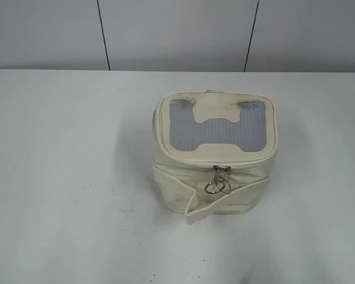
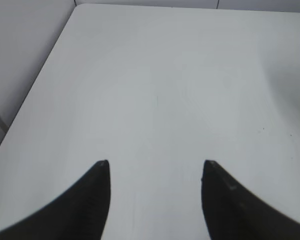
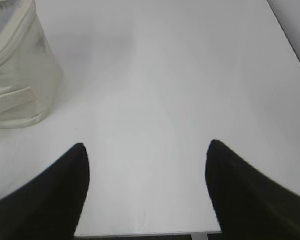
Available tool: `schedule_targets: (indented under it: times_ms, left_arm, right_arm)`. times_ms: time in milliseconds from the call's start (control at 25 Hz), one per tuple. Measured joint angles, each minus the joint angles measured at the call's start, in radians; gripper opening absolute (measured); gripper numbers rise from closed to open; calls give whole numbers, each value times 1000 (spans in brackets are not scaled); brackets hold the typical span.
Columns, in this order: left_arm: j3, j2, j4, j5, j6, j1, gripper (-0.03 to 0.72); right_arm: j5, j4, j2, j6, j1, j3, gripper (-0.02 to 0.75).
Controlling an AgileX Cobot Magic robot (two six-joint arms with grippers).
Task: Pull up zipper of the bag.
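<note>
Bag: you have the bag [image 1: 216, 157] standing upright on the white desk [image 1: 71, 177], a little toward 3 o'clock of the desk's middle in the exterior view; its grey ribbed window faces up.
Zipper: the zipper [image 1: 236, 164] runs round the lid rim; along the front edge you see it looks closed, and the back you cannot judge.
Sliders: two silver sliders [image 1: 221, 171] sit touching each other at the 6 o'clock point of the lid, with their ring pulls [image 1: 218, 186] hanging down the front wall.
Strap: a wide loose strap [image 1: 177, 190] wraps the body, sagging away from the wall at about 7 o'clock.
Left claw: your left claw [image 2: 156, 167] is spread wide over bare desk, with nothing between its two dark fingers [image 2: 97, 197]; the bag does not show in its wrist view.
Right claw: your right claw [image 3: 146, 149] is also spread wide and holds nothing; from its wrist view the bag sits at 10 o'clock, well apart from the fingertips.
</note>
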Motion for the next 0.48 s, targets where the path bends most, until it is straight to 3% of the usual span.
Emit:
schedule_targets:
  times_ms: [480]
  left_arm:
    - [0,-80,-2,-1,0,0,442]
  right_arm:
    - [-3,4,-16,0,0,2,535]
